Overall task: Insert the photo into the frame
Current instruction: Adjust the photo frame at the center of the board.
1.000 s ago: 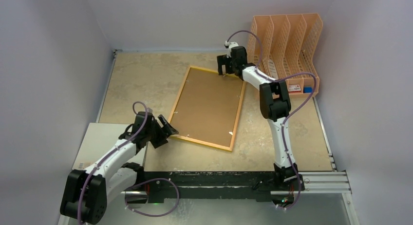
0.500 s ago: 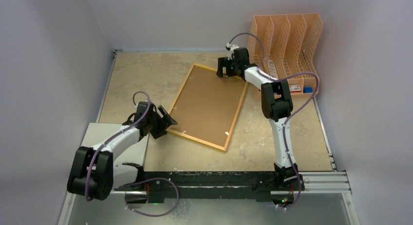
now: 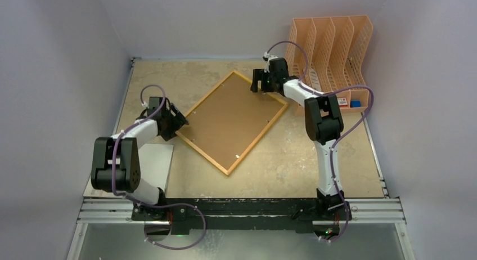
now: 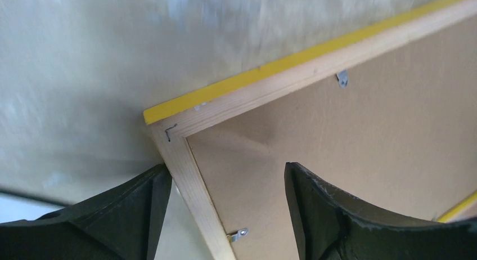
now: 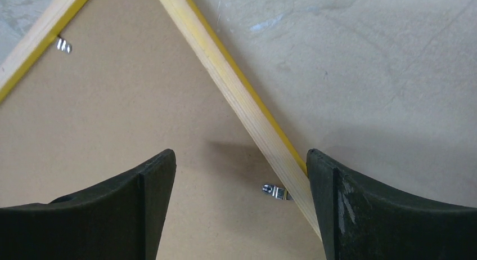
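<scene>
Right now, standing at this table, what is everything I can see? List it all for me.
frame: one, yellow edge with a pale wood back, lying back-up and skewed mid-table
backing board: one, brown, inside the frame
clips: at least four, silver, on the frame's inner rim
file rack: one, peach, far right corner
small items: two, one red-white and one blue, in the rack's near end
panel: one, grey-white, flat at near left
table: one, beige, stone-look
arms: two, white and black
cables: purple, looping along both arms
left gripper: one, black, open, astride the frame's left corner
right gripper: one, black, open, astride the frame's far rail
</scene>
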You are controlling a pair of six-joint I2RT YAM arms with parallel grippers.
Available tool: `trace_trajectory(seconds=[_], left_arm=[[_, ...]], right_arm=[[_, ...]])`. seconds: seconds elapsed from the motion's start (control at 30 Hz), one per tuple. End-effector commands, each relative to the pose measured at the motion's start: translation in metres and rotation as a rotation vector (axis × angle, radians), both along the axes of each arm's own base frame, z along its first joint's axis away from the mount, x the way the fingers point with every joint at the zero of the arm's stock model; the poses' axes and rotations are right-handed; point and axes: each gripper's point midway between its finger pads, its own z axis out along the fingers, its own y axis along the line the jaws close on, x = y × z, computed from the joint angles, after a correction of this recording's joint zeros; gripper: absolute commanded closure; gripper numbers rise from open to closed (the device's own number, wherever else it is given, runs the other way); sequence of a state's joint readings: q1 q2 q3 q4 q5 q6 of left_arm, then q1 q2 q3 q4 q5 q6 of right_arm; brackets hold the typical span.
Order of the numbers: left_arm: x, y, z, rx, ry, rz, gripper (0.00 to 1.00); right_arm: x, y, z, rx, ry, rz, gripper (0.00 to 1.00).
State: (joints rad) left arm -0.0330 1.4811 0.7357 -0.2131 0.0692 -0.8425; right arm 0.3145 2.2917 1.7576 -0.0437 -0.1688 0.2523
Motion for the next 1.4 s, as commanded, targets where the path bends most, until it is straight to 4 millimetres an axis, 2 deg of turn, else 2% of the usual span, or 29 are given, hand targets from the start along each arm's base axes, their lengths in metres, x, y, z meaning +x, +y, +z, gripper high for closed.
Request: trace_trajectory(seconds=[0.0, 0.13, 0.27, 0.37, 0.57, 0.7, 0.8, 0.9, 1.03, 1.13, 1.37], left_arm=[[0.078, 0.000, 0.057, -0.018, -0.223, -0.048, 0.26], [0.090, -0.001, 0.051, -0.025, -0.230, -0.053, 0.26], [0.088, -0.009, 0.035, -0.055, -0.200, -0.092, 0.27], [0.086, -0.015, 0.031, -0.079, -0.199, -0.124, 0.28], [0.085, -0.021, 0.036, -0.100, -0.213, -0.158, 0.28], [0.087, -0.025, 0.038, -0.120, -0.227, -0.159, 0.28], [0.087, -0.037, 0.043, -0.193, -0.254, -0.183, 0.28], [0.082, -0.052, 0.045, -0.288, -0.272, -0.224, 0.30], [0.074, -0.053, 0.043, -0.295, -0.269, -0.224, 0.30], [0.072, -0.049, 0.042, -0.268, -0.262, -0.219, 0.30], [0.068, -0.043, 0.036, -0.223, -0.240, -0.217, 0.30]], right_arm=[[-0.051, 0.054, 0.024, 0.058, 0.060, 0.099, 0.14], [-0.079, 0.054, 0.019, 0.062, 0.084, 0.103, 0.14], [-0.110, 0.060, 0.020, 0.055, 0.094, 0.123, 0.14], [-0.135, 0.066, 0.023, 0.050, 0.107, 0.153, 0.16], [-0.186, 0.065, 0.021, 0.028, 0.156, 0.198, 0.23], [-0.223, 0.058, 0.005, -0.007, 0.207, 0.220, 0.28], [-0.250, 0.052, -0.007, -0.032, 0.245, 0.220, 0.32], [-0.273, 0.045, -0.013, -0.027, 0.269, 0.216, 0.40], [-0.287, 0.027, -0.013, -0.037, 0.243, 0.160, 0.42], [-0.281, 0.013, -0.013, -0.084, 0.210, 0.095, 0.44], [-0.284, 0.007, -0.018, -0.125, 0.212, 0.110, 0.58]])
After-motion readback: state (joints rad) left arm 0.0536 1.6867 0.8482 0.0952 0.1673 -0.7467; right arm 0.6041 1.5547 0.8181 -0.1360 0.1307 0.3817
